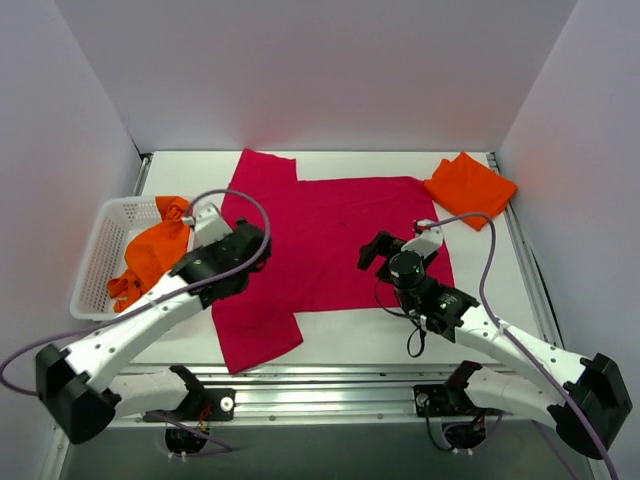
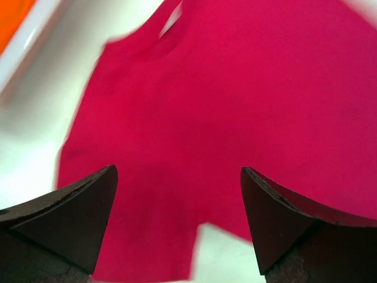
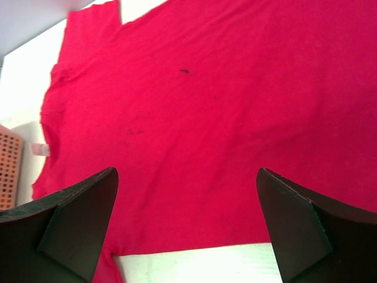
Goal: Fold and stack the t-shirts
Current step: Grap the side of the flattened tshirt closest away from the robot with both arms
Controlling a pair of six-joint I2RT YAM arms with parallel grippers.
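— Where do your claws stand?
— Two claws, both released. Your left claw (image 2: 178,170) and right claw (image 3: 187,171) gape empty above the one crimson t-shirt (image 1: 330,240), which lies spread flat on the tabletop (image 1: 340,335).
— And orange?
— One folded orange t-shirt (image 1: 468,185) lies at the far right corner. An orange heap (image 1: 150,255) spills over the single basket (image 1: 95,262); you can't count the shirts there.

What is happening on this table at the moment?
Two robot arms hover over a crimson t-shirt spread flat on the table. The left arm is over its left side, the right arm over its right side; both have open jaws and hold nothing. One orange t-shirt lies folded at the far right corner; more orange cloth sits crumpled in the white basket on the left.
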